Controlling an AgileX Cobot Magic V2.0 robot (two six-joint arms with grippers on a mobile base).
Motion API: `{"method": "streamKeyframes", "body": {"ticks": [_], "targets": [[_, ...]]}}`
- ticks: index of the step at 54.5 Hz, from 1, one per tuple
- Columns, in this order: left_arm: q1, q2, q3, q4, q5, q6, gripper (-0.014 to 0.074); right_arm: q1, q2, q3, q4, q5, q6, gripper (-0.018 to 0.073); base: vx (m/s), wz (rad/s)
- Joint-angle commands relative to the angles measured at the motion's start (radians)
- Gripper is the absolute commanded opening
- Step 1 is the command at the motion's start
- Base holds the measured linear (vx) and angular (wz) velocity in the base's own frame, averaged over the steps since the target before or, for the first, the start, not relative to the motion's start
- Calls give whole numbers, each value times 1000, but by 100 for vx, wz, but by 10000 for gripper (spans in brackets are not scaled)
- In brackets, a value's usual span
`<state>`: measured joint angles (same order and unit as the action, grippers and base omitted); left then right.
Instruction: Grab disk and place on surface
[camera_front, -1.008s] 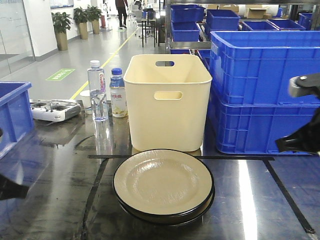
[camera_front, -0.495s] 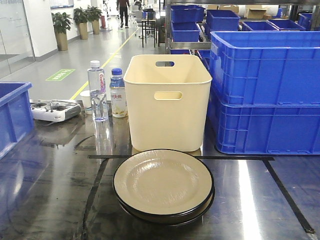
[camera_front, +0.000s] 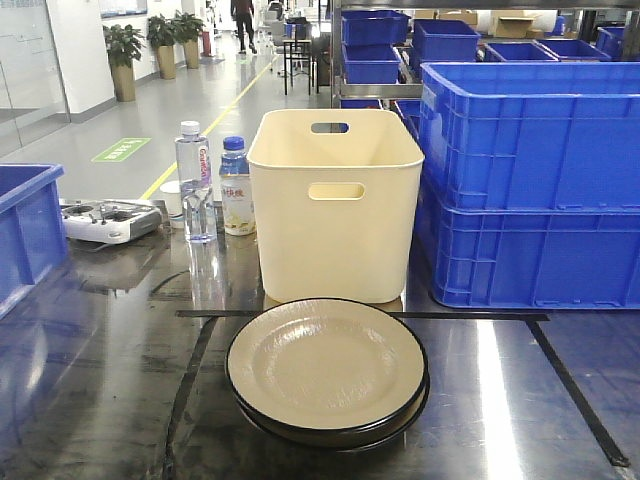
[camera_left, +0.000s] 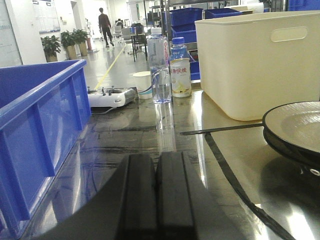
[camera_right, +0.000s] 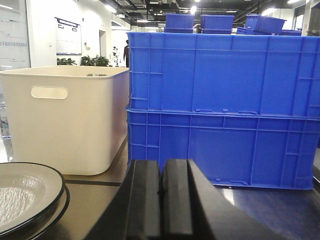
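Right now both grippers are shut on nothing, each seen only from its own wrist camera. The left gripper (camera_left: 157, 200) has its two black fingers pressed flat together, well above the dark shiny tabletop (camera_front: 90, 400). Ahead of it and to its right sits the disk (camera_left: 295, 127), a cream plate with a black rim, lying on top of another like it inside the black tape lines (camera_front: 185, 385). A blue crate (camera_left: 35, 130) stands close on this gripper's left, and farther ahead are a clear water bottle (camera_left: 160, 65), a smaller drink bottle (camera_left: 180, 67), a paper cup (camera_left: 143, 84) and a white controller (camera_left: 111, 96).

The right gripper (camera_right: 161, 200) also has its fingers closed against each other. The plate lies low to its left, apart from it. A cream bin (camera_right: 65, 120) stands ahead on the left, behind the plate, and stacked blue crates (camera_right: 225, 110) fill the view straight ahead, just beside the bin.

From the front camera neither gripper shows.
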<state>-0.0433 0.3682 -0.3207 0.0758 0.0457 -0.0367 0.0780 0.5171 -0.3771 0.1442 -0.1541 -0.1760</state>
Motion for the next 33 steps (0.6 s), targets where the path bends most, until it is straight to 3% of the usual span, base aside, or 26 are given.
{"method": "streamKeyframes", "body": {"ticks": [1, 17, 33], "targets": [[-1, 6, -27, -13, -88, -4, 0, -3, -1, -27, -4, -89, -9, -9, 0, 0], [-9, -42, 6, -14, -89, -1, 1, -3, -1, -27, -4, -90, -9, -9, 0, 0], [-11, -345, 362, -117, -101, 0, 1, -3, -1, -27, -4, -91, -9, -9, 0, 0]]}}
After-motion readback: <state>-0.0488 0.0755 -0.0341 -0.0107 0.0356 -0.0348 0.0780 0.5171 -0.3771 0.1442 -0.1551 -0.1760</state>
